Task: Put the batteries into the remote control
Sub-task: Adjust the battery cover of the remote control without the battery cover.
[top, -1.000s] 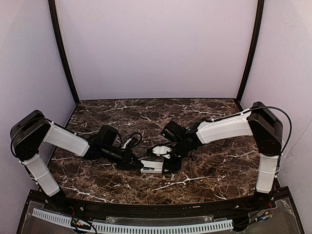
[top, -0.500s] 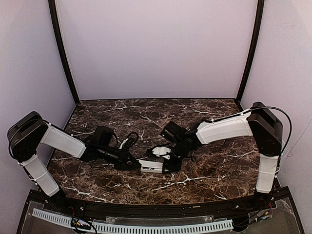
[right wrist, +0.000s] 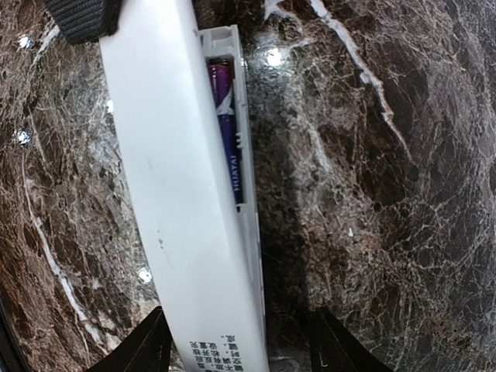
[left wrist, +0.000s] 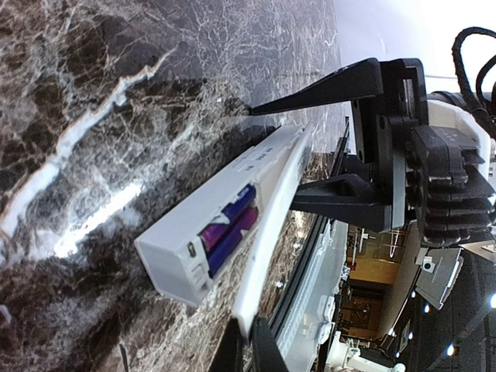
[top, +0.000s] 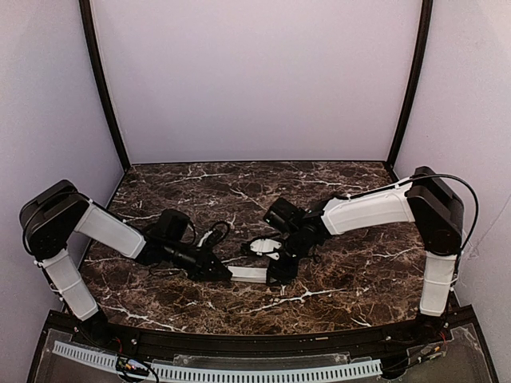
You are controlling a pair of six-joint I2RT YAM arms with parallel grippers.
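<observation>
Remote control (top: 249, 274) near front-centre of marble surface (top: 351, 279), between my two pincers. My right pincer (left wrist: 275, 153) straddles remote's far end, one finger on each side. Battery bay open — both batteries (left wrist: 229, 230) seated inside, side by side. My left pincer (left wrist: 248, 350) narrow, pinching end of thin white cover plate (left wrist: 273, 232) — plate lies askew along bay, batteries partly exposed.

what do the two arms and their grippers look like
Both have white rounded link covers and black joint housings: left arm, right arm. The left gripper and right gripper are black with thin tapering fingers. A black cable loops past the right elbow.
</observation>
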